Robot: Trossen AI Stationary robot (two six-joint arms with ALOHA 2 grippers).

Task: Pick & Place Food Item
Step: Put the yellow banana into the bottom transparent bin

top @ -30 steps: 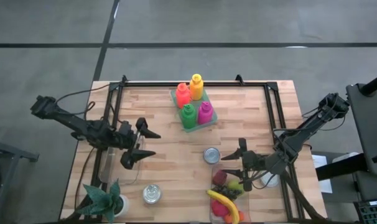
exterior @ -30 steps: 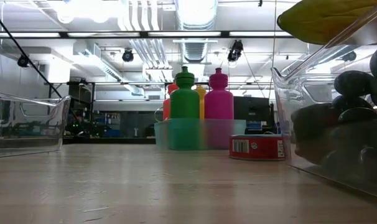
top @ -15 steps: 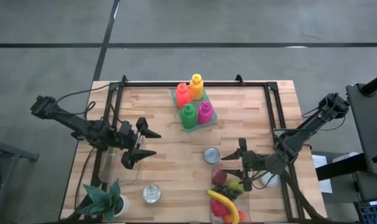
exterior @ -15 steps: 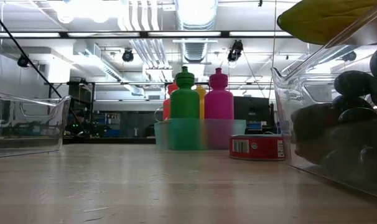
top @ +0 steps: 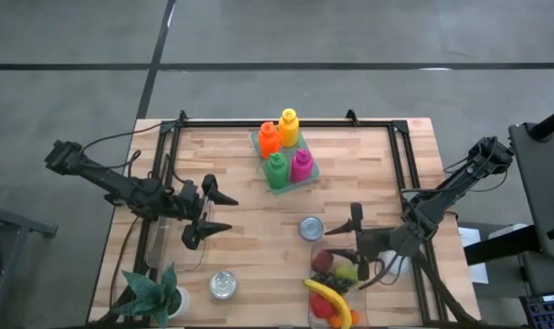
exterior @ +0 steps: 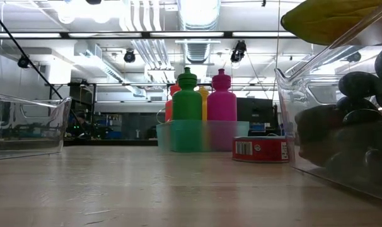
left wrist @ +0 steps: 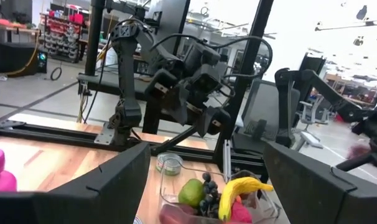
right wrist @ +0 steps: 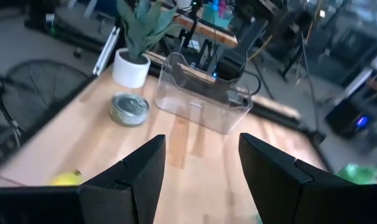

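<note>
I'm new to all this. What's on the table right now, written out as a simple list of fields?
fruit bin: clear bin holding banana, green fruit, grapes
empty bin: clear bin under the left gripper
cans: one beside the fruit bin, one near the plant
bottles: four in a tray
left gripper: open
right gripper: open, over the fruit bin's edge, holding nothing

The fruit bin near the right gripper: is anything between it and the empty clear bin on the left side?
Nothing visible blocks it. Bare table lies between the fruit bin and the empty clear bin; the can and the silver tin sit beside that line.
</note>
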